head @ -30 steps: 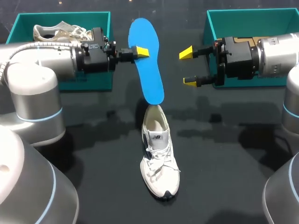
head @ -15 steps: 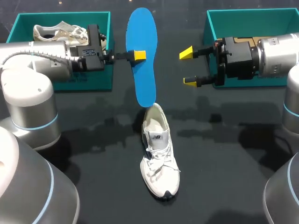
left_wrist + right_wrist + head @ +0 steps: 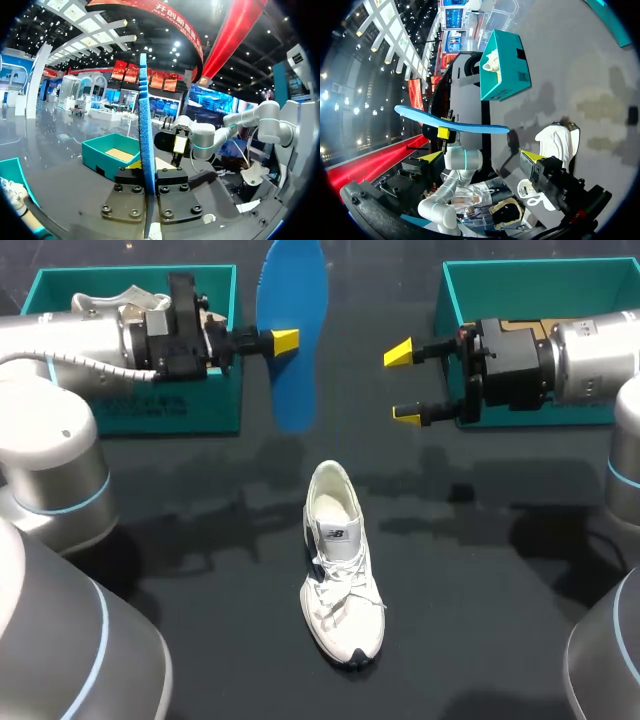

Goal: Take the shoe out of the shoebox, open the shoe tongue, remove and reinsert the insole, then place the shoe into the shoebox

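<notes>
the blue insole (image 3: pixel 295 390) is held in the upper middle of the frame, clamped between the fingers of the left claw (image 3: pixel 283 340) and lifted clear of the desk (image 3: pixel 180 570). the white shoe (image 3: pixel 338 560) is set on the desk in the lower middle, below the insole and well apart from both claws. the right claw (image 3: pixel 404 383) is held wide open and empty at the upper right, beside a teal shoebox (image 3: pixel 455 300).
</notes>
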{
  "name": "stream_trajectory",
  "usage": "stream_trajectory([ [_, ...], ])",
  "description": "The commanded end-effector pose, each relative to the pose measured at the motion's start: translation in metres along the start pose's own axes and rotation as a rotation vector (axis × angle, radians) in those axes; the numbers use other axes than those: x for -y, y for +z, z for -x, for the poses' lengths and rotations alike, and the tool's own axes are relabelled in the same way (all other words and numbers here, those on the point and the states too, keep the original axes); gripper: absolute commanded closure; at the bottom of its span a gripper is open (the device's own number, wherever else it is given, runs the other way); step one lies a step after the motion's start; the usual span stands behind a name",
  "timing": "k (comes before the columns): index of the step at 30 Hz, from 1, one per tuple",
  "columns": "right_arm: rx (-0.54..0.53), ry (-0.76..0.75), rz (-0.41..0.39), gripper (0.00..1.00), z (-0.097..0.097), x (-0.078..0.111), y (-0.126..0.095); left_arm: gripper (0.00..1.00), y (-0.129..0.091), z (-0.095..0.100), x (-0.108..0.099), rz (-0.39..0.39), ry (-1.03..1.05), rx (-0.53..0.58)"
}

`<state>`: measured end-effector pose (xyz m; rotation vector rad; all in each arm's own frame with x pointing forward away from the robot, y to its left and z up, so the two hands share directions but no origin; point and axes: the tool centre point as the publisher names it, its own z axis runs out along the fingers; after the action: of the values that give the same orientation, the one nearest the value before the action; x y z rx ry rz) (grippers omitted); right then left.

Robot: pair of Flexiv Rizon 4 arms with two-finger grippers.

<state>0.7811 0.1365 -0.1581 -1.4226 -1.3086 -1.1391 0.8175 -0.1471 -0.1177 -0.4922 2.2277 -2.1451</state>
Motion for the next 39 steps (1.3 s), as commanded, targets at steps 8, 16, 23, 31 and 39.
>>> stream_trajectory([
  [8, 0.002, 0.0, 0.002, 0.0, 0.001, 0.001, 0.002, 1.0, -0.004, -0.004, -0.003, -0.167, 0.403, -0.101],
  [16, 0.002, 0.0, 0.002, 0.0, 0.001, 0.001, 0.002, 1.0, -0.009, -0.01, 0.0, 0.011, 0.879, -0.033],
  [23, 0.002, 0.0, 0.002, 0.0, 0.001, 0.001, 0.002, 1.0, -0.009, -0.01, 0.0, 0.011, 0.879, -0.033],
  [31, 0.002, 0.0, 0.002, 0.0, 0.001, 0.001, 0.002, 1.0, -0.003, -0.011, -0.004, 0.0, 0.974, -0.062],
  [39, 0.002, 0.0, 0.002, 0.0, 0.001, 0.001, 0.002, 1.0, 0.004, -0.004, -0.009, -0.006, 1.283, -0.051],
])
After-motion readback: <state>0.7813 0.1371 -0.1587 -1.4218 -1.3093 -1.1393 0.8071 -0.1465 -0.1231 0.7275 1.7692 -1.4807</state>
